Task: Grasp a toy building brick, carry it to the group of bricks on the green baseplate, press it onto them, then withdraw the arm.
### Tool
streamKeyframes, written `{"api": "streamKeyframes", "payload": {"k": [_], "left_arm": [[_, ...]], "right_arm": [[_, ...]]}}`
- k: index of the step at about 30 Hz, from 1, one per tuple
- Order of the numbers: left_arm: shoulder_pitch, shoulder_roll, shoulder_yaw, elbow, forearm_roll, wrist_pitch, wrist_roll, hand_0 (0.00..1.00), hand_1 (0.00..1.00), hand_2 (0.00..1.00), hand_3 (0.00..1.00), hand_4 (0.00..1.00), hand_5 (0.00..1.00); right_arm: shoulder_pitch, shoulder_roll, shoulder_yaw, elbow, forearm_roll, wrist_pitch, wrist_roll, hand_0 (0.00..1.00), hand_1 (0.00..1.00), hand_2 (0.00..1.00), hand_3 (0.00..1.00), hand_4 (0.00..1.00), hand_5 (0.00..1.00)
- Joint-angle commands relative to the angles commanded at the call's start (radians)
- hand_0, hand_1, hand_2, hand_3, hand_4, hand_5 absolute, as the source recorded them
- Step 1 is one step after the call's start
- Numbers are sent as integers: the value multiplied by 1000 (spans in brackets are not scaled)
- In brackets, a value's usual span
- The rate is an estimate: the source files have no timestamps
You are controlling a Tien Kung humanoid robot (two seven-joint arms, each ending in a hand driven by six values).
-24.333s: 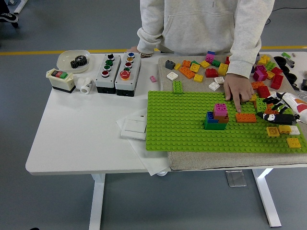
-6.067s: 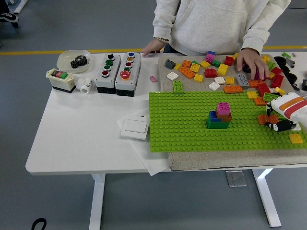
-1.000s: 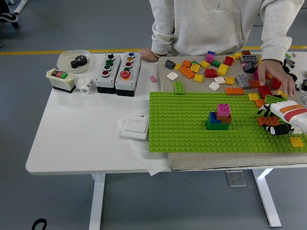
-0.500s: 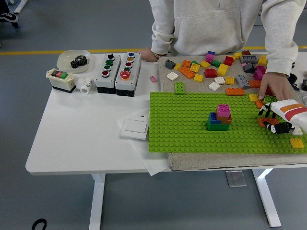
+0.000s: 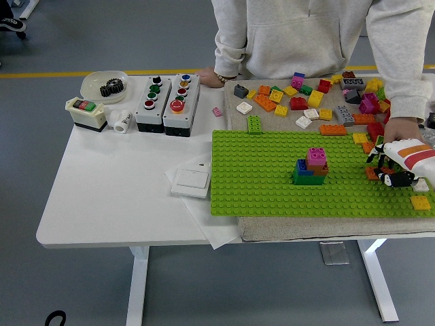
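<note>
Resting right hand (image 5: 397, 166) on green baseplate (image 5: 265, 193), beside orange brick (image 5: 372, 172)

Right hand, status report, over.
Right hand over orange brick at green studded baseplate edge, grip unclear. Left hand unseen. Person's hand close behind.

White tabletop (image 5: 102, 197) carries two button boxes (image 5: 167, 103), a switch (image 5: 85, 113), a gear dish (image 5: 104, 85), wall switch plate (image 5: 189, 181) on paper, and a beige mat (image 5: 306, 227) under the green baseplate (image 5: 272, 183).
</note>
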Motion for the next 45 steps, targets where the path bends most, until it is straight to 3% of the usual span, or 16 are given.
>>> {"api": "streamKeyframes", "payload": {"k": [14, 20, 21, 32, 33, 38, 44, 45], "left_arm": [[1, 1, 2, 1, 0, -3, 1, 845, 834, 841, 641, 723, 621], [3, 1, 0, 1, 0, -6, 2, 845, 834, 841, 640, 722, 620], [4, 1, 0, 1, 0, -7, 1, 846, 833, 840, 640, 721, 619], [12, 0, -10, 3, 0, -4, 3, 845, 833, 839, 640, 721, 618], [12, 0, -12, 4, 0, -4, 3, 843, 833, 838, 639, 721, 619], [11, 1, -19, 5, 0, -5, 3, 843, 833, 838, 639, 721, 619], [13, 2, -21, 5, 0, -9, 6, 844, 832, 839, 638, 721, 619], [13, 2, -22, 5, 0, -10, 7, 843, 832, 838, 640, 721, 619]], "right_arm": [[-27, -42, 72, 91, -4, -7, 11, 301, 389, 477, 595, 537, 120], [-50, -65, 109, 141, -18, 5, 9, 334, 407, 484, 597, 555, 114], [-52, -68, 112, 146, -19, 5, 9, 399, 433, 501, 608, 592, 113], [-98, -102, 177, 235, -98, 40, -39, 428, 456, 516, 618, 616, 123], [-102, -107, 184, 247, -113, 48, -51, 465, 494, 551, 663, 666, 155], [-134, -139, 230, 327, -195, 73, -103, 465, 494, 551, 663, 666, 155], [-207, -188, 313, 455, -235, 68, -175, 449, 507, 561, 631, 679, 172], [-217, -194, 323, 472, -236, 70, -183, 347, 439, 500, 536, 640, 179]]}}
